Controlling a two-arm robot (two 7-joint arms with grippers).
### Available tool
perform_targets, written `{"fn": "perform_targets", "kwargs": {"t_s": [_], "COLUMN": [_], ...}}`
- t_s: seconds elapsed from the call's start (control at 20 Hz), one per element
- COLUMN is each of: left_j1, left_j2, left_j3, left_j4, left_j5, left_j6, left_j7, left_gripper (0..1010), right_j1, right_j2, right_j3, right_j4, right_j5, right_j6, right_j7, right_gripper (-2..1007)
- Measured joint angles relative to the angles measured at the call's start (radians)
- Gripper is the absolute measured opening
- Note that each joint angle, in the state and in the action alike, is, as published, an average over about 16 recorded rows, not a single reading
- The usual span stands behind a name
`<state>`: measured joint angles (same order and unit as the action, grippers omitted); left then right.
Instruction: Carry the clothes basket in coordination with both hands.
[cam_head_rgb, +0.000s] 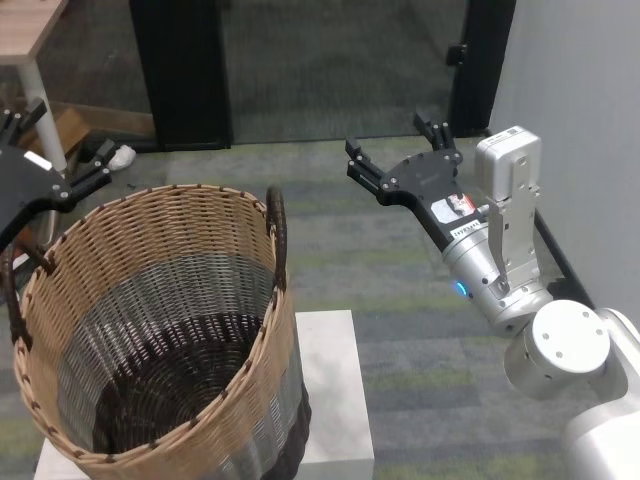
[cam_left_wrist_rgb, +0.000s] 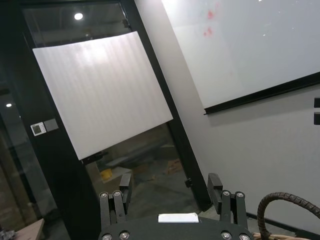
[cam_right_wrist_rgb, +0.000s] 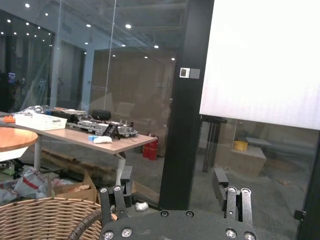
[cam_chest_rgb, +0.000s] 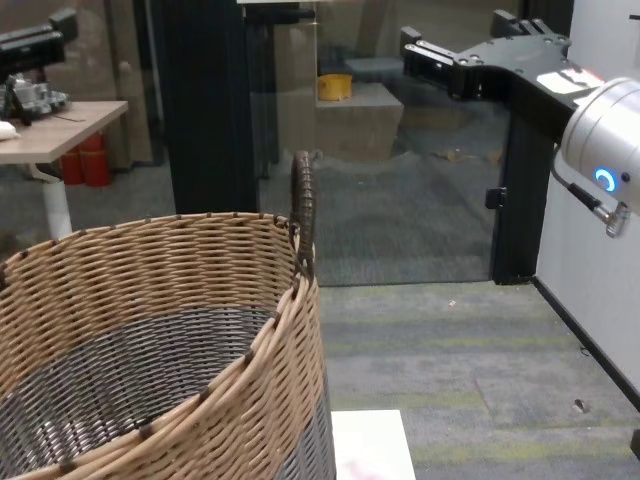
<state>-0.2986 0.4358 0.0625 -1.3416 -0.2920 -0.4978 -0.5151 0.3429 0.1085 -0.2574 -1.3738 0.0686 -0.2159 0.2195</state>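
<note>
**Basket Seated on White Surface, Both Grippers Clear**

Nearest, the clothes basket (cam_head_rgb: 160, 340) is seen standing on a low white surface (cam_head_rgb: 325, 390), one dark handle (cam_head_rgb: 277, 228) upright on its right rim. The left gripper (cam_head_rgb: 60, 175) is held above the left rim, jaws apart, gripping nothing. The right gripper (cam_head_rgb: 400, 160) is raised well right of the basket, jaws spread and empty. Beyond, striped carpet (cam_head_rgb: 400, 290), black door frames (cam_head_rgb: 180, 70) and a wooden desk (cam_chest_rgb: 60, 120) are seen.

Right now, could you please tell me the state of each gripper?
Left gripper: open, empty, above the clothes basket's left handle.
Right gripper: open, empty, off to the basket's right.
</note>
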Motion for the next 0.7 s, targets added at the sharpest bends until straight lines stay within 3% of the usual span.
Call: {"fn": "perform_targets", "kwargs": {"t_s": [0.7], "left_j1": [0.005], "left_j2": [0.002], "left_j3": [-0.003], "left_j4": [-0.005], "left_j5": [-0.001], "left_j6": [0.014], "left_j7": [0.004], "left_gripper": [1002], "right_j1": [0.003], "right_j2": [-0.003], "right_j3": [-0.001], "right_j4": [0.010], "right_j5": [0.002], "right_j6": [-0.001], "right_j7": [-0.003], "right_gripper": [1005]}}
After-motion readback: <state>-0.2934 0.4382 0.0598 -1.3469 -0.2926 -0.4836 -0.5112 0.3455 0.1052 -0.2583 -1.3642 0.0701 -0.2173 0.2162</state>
